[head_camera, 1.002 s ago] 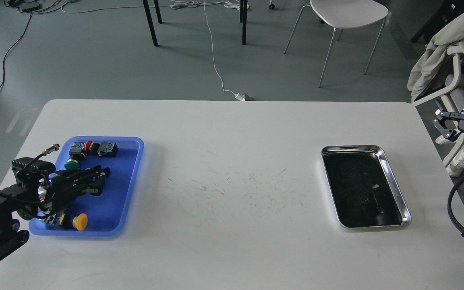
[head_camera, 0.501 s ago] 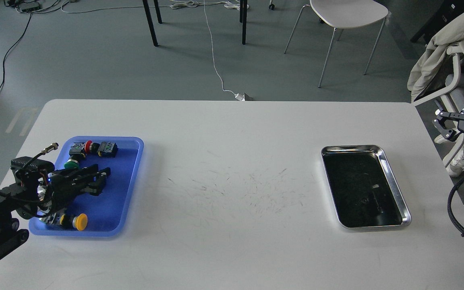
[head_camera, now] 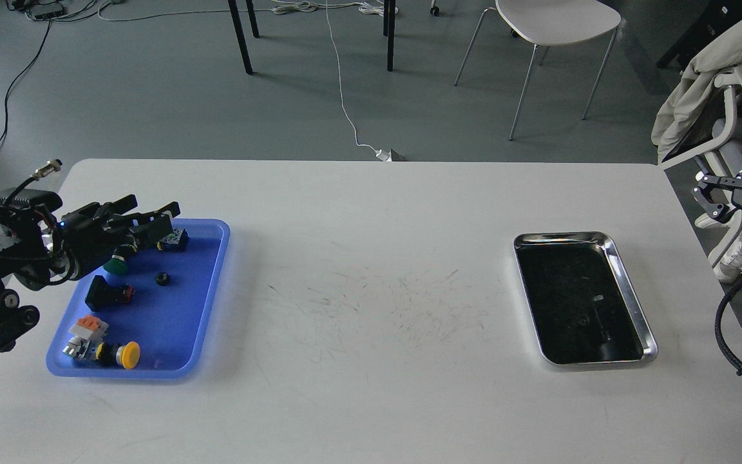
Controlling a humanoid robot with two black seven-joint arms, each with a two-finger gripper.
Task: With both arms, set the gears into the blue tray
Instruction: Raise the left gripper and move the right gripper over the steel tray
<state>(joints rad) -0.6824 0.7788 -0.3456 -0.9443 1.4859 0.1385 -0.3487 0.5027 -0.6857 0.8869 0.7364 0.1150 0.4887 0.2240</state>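
The blue tray (head_camera: 207, 290) lies at the table's left. One small black gear (head_camera: 162, 278) rests on its floor, near the middle. My left gripper (head_camera: 155, 214) hovers above the tray's far left corner, open, with nothing between its fingers. My right gripper (head_camera: 732, 171) hangs off the table's right edge, open and empty, well clear of both trays. Any other gears are too small to make out against the silver tray's dark bottom.
Push-button switches share the blue tray: yellow (head_camera: 128, 355), green (head_camera: 115, 265), a black block (head_camera: 105, 293) and an orange-white part (head_camera: 86, 327). A silver tray (head_camera: 632, 290) sits at the right. A chair with a coat (head_camera: 699, 77) stands beside my right arm.
My left gripper has lifted off the blue tray's floor and drawn back to the far left. A gear now lies where it was. The right arm has hardly moved.
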